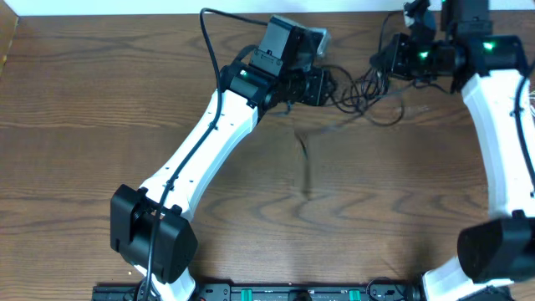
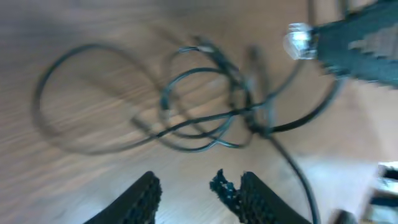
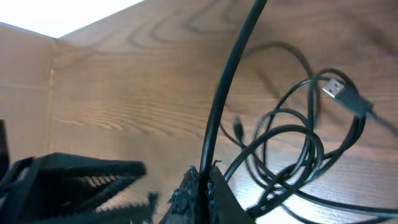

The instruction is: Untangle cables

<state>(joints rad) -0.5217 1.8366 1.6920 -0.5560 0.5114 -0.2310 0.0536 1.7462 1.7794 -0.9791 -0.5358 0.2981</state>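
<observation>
the wooden table fills the overhead view, and both white arms reach to its far edge. the left arm stretches diagonally from the near left corner, and the right arm runs up the right side.

between their tips hang the cables, a loose clump of thin black cords held up above the wood, near the back edge. the left gripper is just beside the clump's left side and the right gripper is at its upper right.

in the left wrist view the claw is open with nothing between its fingers, and the loops cross and thread through each other just ahead.

in the right wrist view a black cord rises steeply from between the fingers. the fingers are shut, so that cord looks pinched.

a usb plug hangs free at the edge of the loops.

as i judge it, the work is at an early stage: no cord is laid out apart, the crossings are not yet undone, and no white cord can be made out.
</observation>
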